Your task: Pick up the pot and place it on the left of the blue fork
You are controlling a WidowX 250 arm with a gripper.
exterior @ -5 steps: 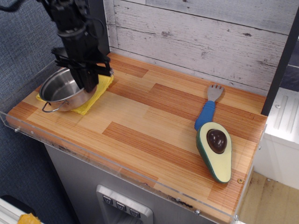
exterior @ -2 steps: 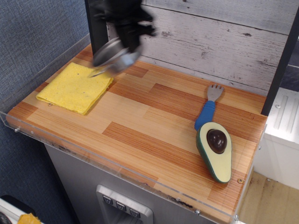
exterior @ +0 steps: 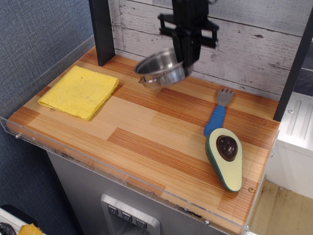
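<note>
Nearest to me I see the clear acrylic lip running along the front edge of the desk (exterior: 146, 142), a wood-striped top in orange and pale bands. At the front right lies the avocado half (exterior: 225, 157), green-rimmed with a cream face and a dark brown pit, angled so its narrow end points toward the right front corner. Its upper end sits against the lower end of the blue fork (exterior: 218, 113), which runs away from me with its thick blue handle near the avocado and its grey pronged head toward the back wall.

On the left side, well apart from those two, I see the yellow cloth (exterior: 79, 92) lying flat, a folded square with nothing on it.

Farther back, in the middle of the desk's depth and to the left of the fork's head, the pot (exterior: 162, 67) hangs in the air, clear of the wood, tilted so I can look partly into its shiny bowl. One thin wire handle shows at its left rim. My fingers (exterior: 185, 55) are clamped on the pot's right rim, coming straight down from the black arm above.

Behind all this stands a black upright post (exterior: 101, 30) at the back left of the desk, and the whitewashed plank wall (exterior: 254, 44) closes the scene. A second dark post runs down the far right edge.
</note>
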